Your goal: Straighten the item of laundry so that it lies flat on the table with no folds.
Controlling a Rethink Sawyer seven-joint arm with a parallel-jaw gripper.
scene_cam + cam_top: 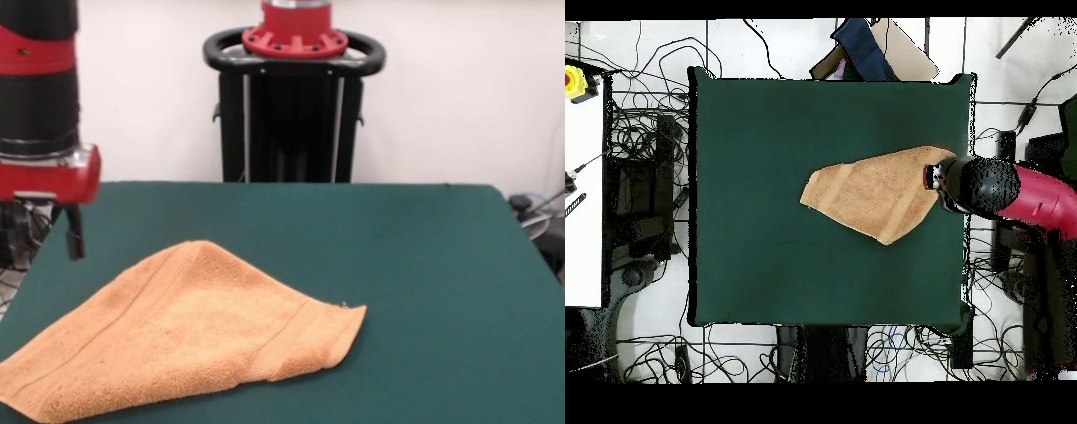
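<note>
The orange-tan towel [185, 340] lies on the green table [415, 265] at the near left, in an uneven pointed shape. Its right part is folded over, with band stripes showing along the fold. In the overhead view the towel [875, 192] lies near the table's [765, 200] right edge. My gripper [75, 240] hangs under the red and black arm at the far left, well above the table and over the towel's left part. In the overhead view the gripper [936, 183] sits over the towel's right corner, and the arm hides that corner.
The robot's black pedestal [294, 115] stands behind the table's far edge. Cables [640, 150] cover the floor around the table. A white bench [583, 200] with a yellow object [573, 82] stands at the left, and a dark blue thing [865, 48] lies past the top edge.
</note>
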